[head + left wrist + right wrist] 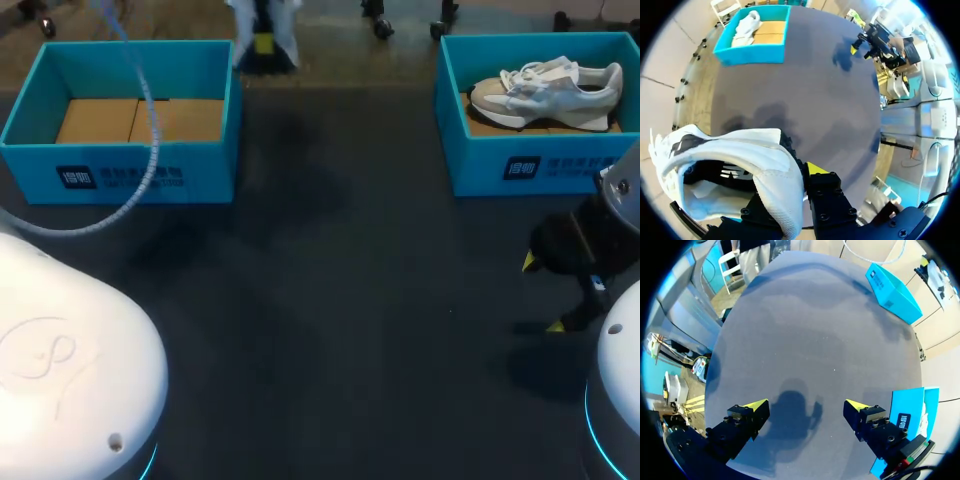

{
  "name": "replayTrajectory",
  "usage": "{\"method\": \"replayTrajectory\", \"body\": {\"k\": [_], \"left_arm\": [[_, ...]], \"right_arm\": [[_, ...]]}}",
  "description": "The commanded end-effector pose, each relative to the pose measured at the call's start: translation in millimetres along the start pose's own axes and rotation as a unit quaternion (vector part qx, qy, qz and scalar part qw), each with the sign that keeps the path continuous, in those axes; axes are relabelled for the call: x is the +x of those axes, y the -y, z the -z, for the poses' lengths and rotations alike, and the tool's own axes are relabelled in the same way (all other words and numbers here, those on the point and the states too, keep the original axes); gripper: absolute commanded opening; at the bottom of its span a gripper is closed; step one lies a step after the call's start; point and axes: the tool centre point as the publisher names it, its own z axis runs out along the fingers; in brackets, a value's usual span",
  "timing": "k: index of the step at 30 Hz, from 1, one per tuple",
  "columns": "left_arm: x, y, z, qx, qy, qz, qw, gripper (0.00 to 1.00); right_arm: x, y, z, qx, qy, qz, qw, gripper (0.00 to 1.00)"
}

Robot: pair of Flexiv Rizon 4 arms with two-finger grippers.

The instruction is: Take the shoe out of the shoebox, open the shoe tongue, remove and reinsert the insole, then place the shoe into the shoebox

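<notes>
My left gripper [792,180] is shut on the side wall of a white shoe [740,145] with a dark lining, and only one yellow tip shows beside it. In the head view this gripper [263,45] and its white shoe hang at the table's far edge, between the two boxes. A second pale shoe [545,92] sits upright in the blue shoebox [520,170] at the far right; the left wrist view shows that shoe [747,27] too. My right gripper [542,295] stands open, empty, low over the dark table in front of that box [910,410].
A second blue box [120,170] holding only a cardboard floor stands at the far left, seen too in the right wrist view [890,287]. A pale cable [145,170] loops across its front. The dark tabletop [330,300] spreads between the boxes and my arms.
</notes>
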Motion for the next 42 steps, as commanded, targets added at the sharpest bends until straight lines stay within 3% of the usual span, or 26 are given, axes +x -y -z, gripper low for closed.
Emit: {"method": "replayTrajectory", "body": {"k": [1,10,16,20,36,42], "left_arm": [[-20.7,-44,14,0.024,-0.007,0.008,1.000,0.00],[-59.4,-105,33,-0.012,-0.004,-0.029,1.000,0.00],[-78.8,-149,37,0.004,-0.012,-0.062,0.998,0.00],[-98.2,-186,36,-0.018,-0.002,-0.077,0.997,0.00],[-98.2,-186,36,-0.018,-0.002,-0.077,0.997,0.00],[-126.5,-233,17,-0.046,0.027,-0.114,0.992,0.00]], "right_arm": [[1.4,0.2,0,0.001,0.001,0.000,1.000,1.00],[1.4,0.2,0,0.001,0.001,0.000,1.000,1.00],[1.4,0.2,0,0.001,0.001,0.000,1.000,1.00],[1.4,0.2,0,0.001,0.001,0.000,1.000,1.00],[1.4,0.2,0,0.001,0.001,0.000,1.000,1.00],[1.4,0.2,0,0.001,0.001,0.000,1.000,1.00]]}}
